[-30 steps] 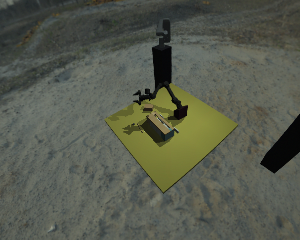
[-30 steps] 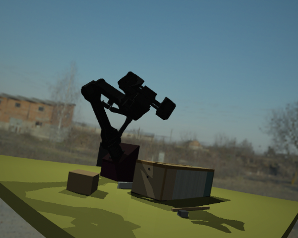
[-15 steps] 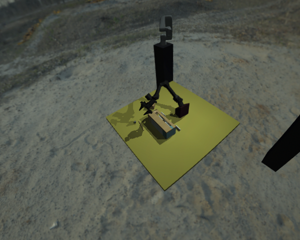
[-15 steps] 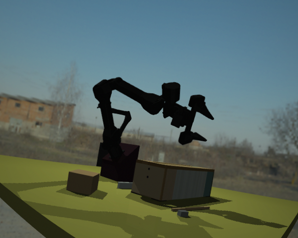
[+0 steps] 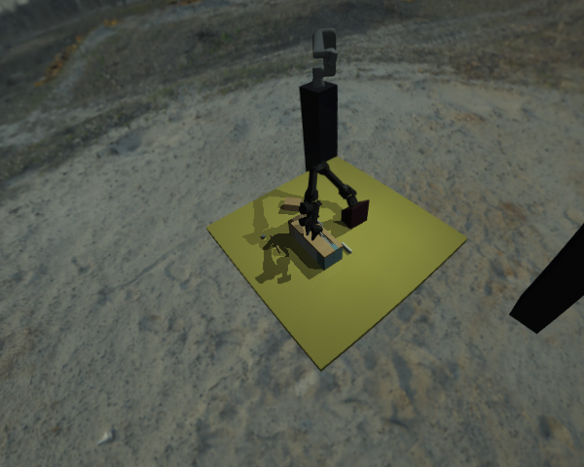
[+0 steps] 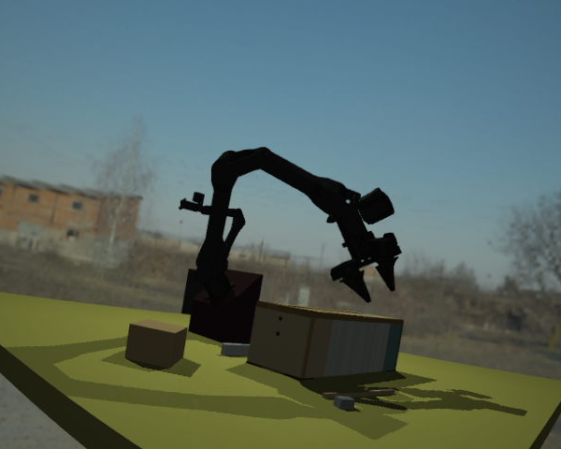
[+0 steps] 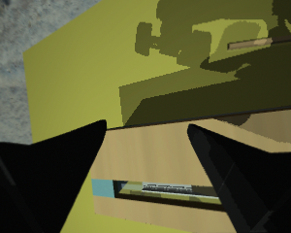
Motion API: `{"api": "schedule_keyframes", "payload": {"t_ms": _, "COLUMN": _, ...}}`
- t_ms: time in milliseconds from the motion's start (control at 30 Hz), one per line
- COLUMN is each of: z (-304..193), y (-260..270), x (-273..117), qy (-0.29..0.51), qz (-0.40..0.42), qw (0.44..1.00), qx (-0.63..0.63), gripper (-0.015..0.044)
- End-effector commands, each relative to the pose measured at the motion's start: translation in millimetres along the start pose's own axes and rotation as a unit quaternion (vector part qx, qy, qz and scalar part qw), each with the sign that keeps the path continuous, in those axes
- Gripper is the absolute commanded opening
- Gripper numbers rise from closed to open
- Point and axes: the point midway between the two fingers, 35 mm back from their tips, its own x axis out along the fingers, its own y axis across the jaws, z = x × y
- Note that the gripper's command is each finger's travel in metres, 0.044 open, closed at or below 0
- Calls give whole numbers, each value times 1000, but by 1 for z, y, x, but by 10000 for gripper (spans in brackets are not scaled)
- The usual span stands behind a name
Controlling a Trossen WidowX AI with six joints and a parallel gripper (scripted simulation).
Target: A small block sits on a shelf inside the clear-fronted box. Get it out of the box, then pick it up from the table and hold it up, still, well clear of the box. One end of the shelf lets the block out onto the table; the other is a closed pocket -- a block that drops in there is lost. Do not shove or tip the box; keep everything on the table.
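The box [image 5: 308, 244] [image 6: 278, 340] [image 7: 145, 152] has a wooden top with a long slot and a teal end. My gripper [image 5: 312, 235] [image 6: 381, 296] [image 7: 147, 125] is open and empty, pointing down above the box top without touching it in the exterior view. A small grey block [image 5: 263, 235] [image 6: 343, 402] lies on the table outside the box; whether it is the shelf's block I cannot tell. No block can be made out through the slot in the wrist view, and the shelf is largely hidden.
A thin brown stick [image 6: 358, 394] [image 7: 249, 44] lies beside the box, near the grey block. A larger brown block [image 5: 291, 203] [image 6: 155, 343] stands near the arm's dark base [image 5: 355, 215] [image 6: 227, 319]. A pale bar [image 5: 346, 247] [image 6: 235, 349] lies on the box's other side.
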Motion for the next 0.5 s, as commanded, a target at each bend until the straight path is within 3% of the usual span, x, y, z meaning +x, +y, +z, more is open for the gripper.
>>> {"api": "schedule_keyframes", "payload": {"t_ms": 0, "z": -50, "y": 4, "x": -1, "qy": 95, "qz": -57, "qw": 962, "qx": -249, "gripper": 400}}
{"api": "schedule_keyframes", "payload": {"t_ms": 133, "z": -98, "y": -4, "x": -16, "qy": 217, "qz": -98, "qw": 817, "qx": -526, "gripper": 400}}
{"api": "schedule_keyframes", "payload": {"t_ms": 267, "z": -127, "y": -20, "x": -39, "qy": 346, "qz": -110, "qw": 575, "qx": -733, "gripper": 400}}
{"api": "schedule_keyframes", "payload": {"t_ms": 300, "z": -129, "y": -22, "x": -43, "qy": 362, "qz": -108, "qw": 538, "qx": -754, "gripper": 400}}
{"api": "schedule_keyframes", "payload": {"t_ms": 467, "z": -130, "y": -23, "x": -44, "qy": 367, "qz": -108, "qw": 525, "qx": -760, "gripper": 400}}
